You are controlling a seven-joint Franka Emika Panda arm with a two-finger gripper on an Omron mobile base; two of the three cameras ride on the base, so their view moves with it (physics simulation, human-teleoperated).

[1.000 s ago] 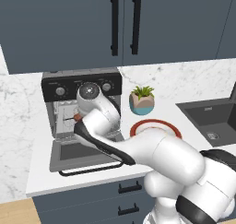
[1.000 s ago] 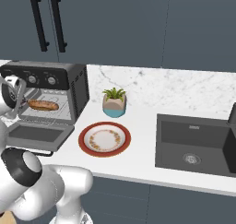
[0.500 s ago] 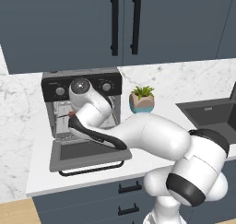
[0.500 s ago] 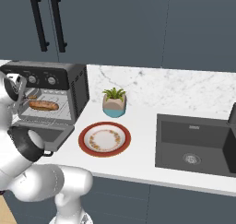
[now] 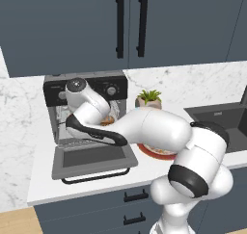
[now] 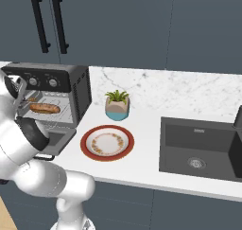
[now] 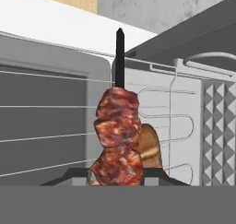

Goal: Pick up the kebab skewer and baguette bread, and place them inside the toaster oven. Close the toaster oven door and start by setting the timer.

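Observation:
In the hand view my gripper (image 7: 117,177) is shut on the kebab skewer (image 7: 118,140), reddish-brown meat chunks on a dark stick that points into the toaster oven (image 7: 156,103). The baguette bread (image 7: 150,147) lies just behind the meat. From the right base view the golden baguette bread (image 6: 45,108) rests on the wire rack inside the toaster oven (image 6: 71,80). The toaster oven door (image 5: 91,161) hangs down open in front of the toaster oven (image 5: 96,84), and my arm reaches over it into the opening. A bit of baguette bread (image 5: 107,120) shows past my wrist.
A red-rimmed plate (image 6: 107,143) lies on the counter right of the oven, with a small potted plant (image 6: 117,105) behind it. A dark sink (image 6: 198,146) is set in the counter further right. Dark cabinets hang above.
My arm has swung left and forward, carrying the skewer from in front of the oven into its opening. The baguette and the door have stayed put.

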